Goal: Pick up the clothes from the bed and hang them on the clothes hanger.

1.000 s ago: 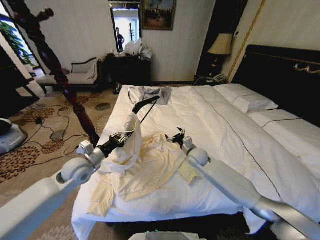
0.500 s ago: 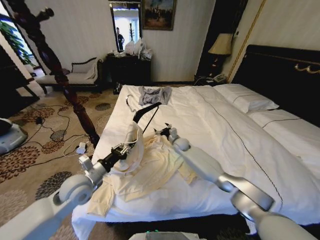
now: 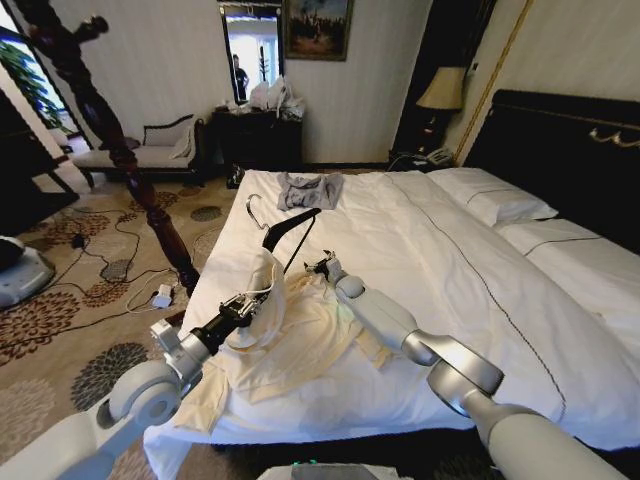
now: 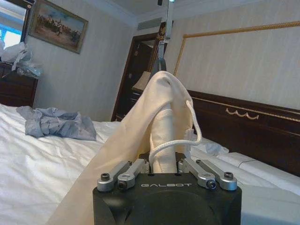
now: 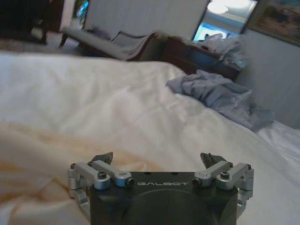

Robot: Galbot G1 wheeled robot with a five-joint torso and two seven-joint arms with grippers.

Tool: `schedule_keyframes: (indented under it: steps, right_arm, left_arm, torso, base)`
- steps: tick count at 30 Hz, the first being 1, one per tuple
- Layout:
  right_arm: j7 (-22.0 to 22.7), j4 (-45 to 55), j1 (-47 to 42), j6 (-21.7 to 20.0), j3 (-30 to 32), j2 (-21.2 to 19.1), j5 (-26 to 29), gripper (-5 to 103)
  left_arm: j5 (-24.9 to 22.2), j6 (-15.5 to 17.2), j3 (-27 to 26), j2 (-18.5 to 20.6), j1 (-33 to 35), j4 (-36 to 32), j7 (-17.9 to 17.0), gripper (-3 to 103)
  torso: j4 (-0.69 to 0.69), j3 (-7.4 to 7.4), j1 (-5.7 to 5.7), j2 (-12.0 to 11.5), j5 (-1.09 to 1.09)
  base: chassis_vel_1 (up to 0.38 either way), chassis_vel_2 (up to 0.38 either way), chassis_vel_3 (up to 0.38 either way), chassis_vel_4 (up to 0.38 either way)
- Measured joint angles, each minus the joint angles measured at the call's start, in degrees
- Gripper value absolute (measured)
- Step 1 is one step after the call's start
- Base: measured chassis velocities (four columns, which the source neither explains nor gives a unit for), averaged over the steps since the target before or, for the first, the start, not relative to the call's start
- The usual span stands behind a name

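Place: hotel-style bedroom.
Bed: very wide, plain white sheets, white pillows at the head.
Headboard: tall, dark, gold trim.
Bedside: lamp with a pale shade, beside a telephone.
Walls: pale striped paper, framed painting, gold-edged panel.
Floor: patterned floral carpet.
Seating: upholstered chaise against the far wall.
Other furniture: dark dresser under a mirror, turned-wood coat stand near the bed's edge.
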Motion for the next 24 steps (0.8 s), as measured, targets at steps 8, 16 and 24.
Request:
schedule_keyframes:
  steps: [8, 16, 24]
  right_arm:
    - [-0.29, -6.75, 2.93, 0.58, -3.68, 2.58, -15.35, 100]
    - [-2.03, -8.91, 4.42, -1.77, -6.33, 3.95, -17.51, 99]
    - [-4.15, -12.21, 5.93, -2.08, -7.19, 6.27, -16.98, 66]
  left_arm:
    - [-0.14, 0.32, 0.96, -0.15, -1.62, -0.18, 0.20, 20]
    - [-0.86, 0.58, 0.99, -0.30, -1.88, -0.71, 0.38, 20]
    - [-1.30, 0.81, 0.55, -0.07, -1.89, -0.92, 0.76, 20]
  torso:
    - [0.01, 0.00, 0.00, 0.00, 0.00]
    - [0.00, 0.00, 0.00, 0.00, 0.00]
    - [0.00, 0.00, 0.00, 0.00, 0.00]
  base:
    - [0.000, 0.000, 0.000, 0.000]
    - [0.000, 0.000, 0.000, 0.000]
    - [0.000, 0.000, 0.000, 0.000]
